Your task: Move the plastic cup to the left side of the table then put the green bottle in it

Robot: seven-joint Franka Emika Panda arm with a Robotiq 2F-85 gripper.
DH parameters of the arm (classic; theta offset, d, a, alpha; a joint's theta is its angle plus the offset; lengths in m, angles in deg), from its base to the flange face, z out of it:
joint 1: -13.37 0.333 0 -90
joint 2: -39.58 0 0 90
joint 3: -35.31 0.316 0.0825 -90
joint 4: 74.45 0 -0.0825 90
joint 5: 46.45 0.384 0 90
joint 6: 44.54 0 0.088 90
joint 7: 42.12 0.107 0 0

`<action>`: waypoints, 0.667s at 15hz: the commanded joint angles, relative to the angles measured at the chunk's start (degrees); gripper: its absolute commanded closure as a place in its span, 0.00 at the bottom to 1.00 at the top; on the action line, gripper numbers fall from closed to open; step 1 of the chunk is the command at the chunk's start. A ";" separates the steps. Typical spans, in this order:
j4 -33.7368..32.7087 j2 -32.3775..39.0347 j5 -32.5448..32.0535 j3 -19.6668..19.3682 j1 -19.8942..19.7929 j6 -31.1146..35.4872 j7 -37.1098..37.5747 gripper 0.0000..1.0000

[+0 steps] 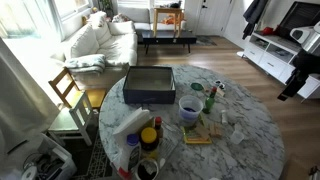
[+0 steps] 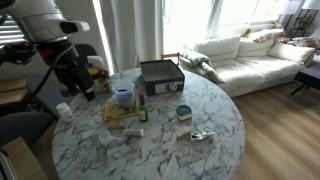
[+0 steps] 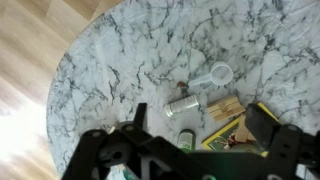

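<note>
The plastic cup [image 1: 190, 107], whitish and blue-purple inside, stands near the middle of the marble table [image 1: 250, 140]; it also shows in an exterior view [image 2: 123, 96]. The slim green bottle [image 1: 211, 99] stands upright close beside it, apart from it [image 2: 143, 112]. My gripper [image 2: 82, 85] hangs open and empty above the table's edge, well away from the cup. In the wrist view the open jaws [image 3: 200, 115] frame a green bottle [image 3: 186, 138] seen from above. The cup is out of the wrist view.
A dark box [image 1: 148, 85] sits behind the cup. A brown bottle with a red cap [image 1: 157, 126], a yellow-lidded jar [image 2: 183, 112], a small silver tube [image 3: 183, 105], a white scoop [image 3: 215, 75], wooden blocks [image 3: 225, 107] and a flat card [image 2: 120, 116] lie around.
</note>
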 commanded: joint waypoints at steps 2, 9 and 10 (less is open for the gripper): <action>-0.13 -0.03 -0.34 -0.52 0.65 -0.27 0.32 0.00; -0.61 10.53 9.90 -1.00 2.10 13.26 10.62 0.00; -0.90 12.83 11.91 -0.83 2.16 16.95 12.41 0.00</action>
